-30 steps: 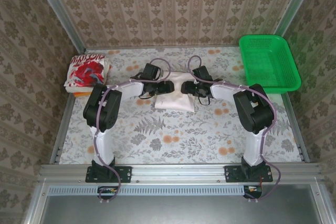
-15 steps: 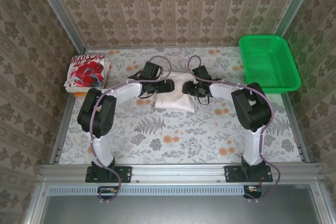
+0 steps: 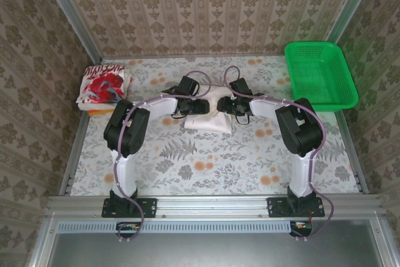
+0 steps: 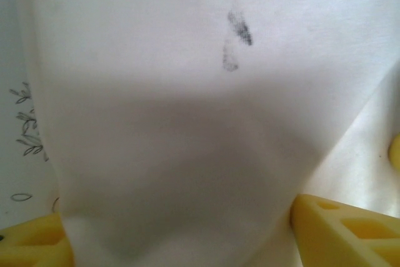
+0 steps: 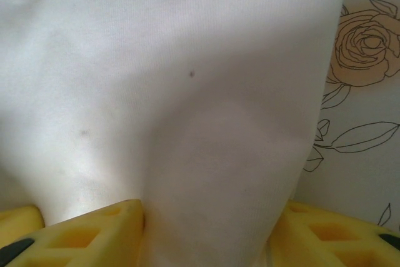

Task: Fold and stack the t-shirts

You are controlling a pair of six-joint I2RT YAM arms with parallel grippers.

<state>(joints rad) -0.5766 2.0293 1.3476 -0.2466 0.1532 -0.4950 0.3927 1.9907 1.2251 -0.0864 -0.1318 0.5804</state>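
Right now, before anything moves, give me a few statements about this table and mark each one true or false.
1. The off-white t-shirt lies mid-table. True.
2. The green basket sits at the far left. False: it sits at the far right.
3. The red-print t-shirt is inside the basket. False: it lies at the far left, apart from the basket.
4. Off-white cloth runs between the fingers of both the left gripper and the right gripper. True.

Fingers (image 4: 340, 229) cut off at btm edge — off-white shirt (image 3: 209, 123) partly hidden.
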